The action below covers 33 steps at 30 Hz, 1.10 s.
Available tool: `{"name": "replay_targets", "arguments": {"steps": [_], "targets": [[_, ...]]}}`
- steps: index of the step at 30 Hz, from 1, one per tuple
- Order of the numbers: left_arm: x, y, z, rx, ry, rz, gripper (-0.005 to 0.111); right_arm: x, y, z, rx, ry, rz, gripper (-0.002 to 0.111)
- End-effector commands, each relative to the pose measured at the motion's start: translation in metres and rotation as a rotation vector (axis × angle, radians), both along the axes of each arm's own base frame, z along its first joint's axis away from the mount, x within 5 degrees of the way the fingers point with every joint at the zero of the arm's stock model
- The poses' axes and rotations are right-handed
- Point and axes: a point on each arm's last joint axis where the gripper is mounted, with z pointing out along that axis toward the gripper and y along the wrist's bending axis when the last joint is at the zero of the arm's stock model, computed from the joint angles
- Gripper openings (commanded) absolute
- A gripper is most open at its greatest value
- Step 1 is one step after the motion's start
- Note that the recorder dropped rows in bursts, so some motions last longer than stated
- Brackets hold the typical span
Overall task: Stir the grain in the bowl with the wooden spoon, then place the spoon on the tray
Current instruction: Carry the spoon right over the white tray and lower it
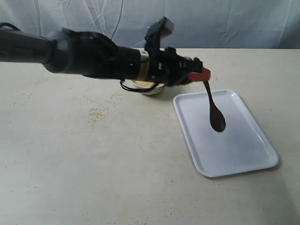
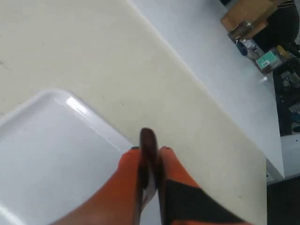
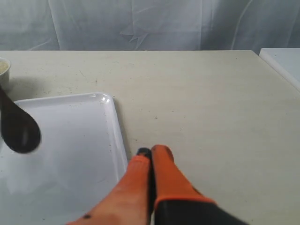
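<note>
we see a pale beige tabletop (image 1: 70, 178) in soft even light, a wrinkled white cloth backdrop (image 1: 243, 23) behind it, beyond the table edge a pale surface (image 2: 201, 42), a cardboard box (image 2: 248, 14), dark blurred clutter (image 2: 287, 93)

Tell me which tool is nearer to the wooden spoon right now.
Left. The left tool grips the wooden spoon by its handle, scoop dangling above the tray. The right tool is shut and empty, beside the tray's rim, apart from the spoon.

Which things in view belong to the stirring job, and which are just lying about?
Job: wooden spoon in the left pincer, bowl, grain, tray.
Lying about: spilled granules on the table, backdrop cloth, clutter beyond the table edge.
</note>
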Motion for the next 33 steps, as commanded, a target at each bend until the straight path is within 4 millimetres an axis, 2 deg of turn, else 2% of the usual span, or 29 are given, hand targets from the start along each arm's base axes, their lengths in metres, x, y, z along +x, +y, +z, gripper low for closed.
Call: {"name": "replay_targets", "arguments": {"steps": [1,5,8,12,16,18,24,33], "targets": [[-0.004,-0.022,-0.038,-0.016,0.173,0.127,0.0,0.0,0.0,0.0,0.003,-0.014,0.001,-0.001],[-0.001,-0.026,-0.064,-0.096,0.324,0.189,0.0,0.0,0.0,0.0,0.003,-0.014,0.001,-0.001],[-0.002,-0.027,-0.074,-0.1,0.358,0.183,0.003,0.0,0.0,0.0,0.003,-0.014,0.001,-0.001],[-0.002,-0.027,-0.077,-0.084,0.356,0.177,0.023,0.0,0.0,0.0,0.003,-0.014,0.001,-0.001],[-0.004,-0.027,-0.078,-0.07,0.364,0.161,0.051,0.0,0.0,0.0,0.003,-0.014,0.001,-0.001],[-0.005,-0.026,-0.081,-0.036,0.369,0.16,0.058,0.0,0.0,0.0,0.003,-0.014,0.001,-0.001],[-0.008,-0.022,-0.089,0.071,0.388,0.143,0.058,0.0,0.0,0.0,0.003,-0.014,0.001,-0.001],[-0.012,-0.018,-0.079,0.164,0.365,0.122,0.056,0.0,0.0,0.0,0.003,-0.014,0.001,-0.001]]}}
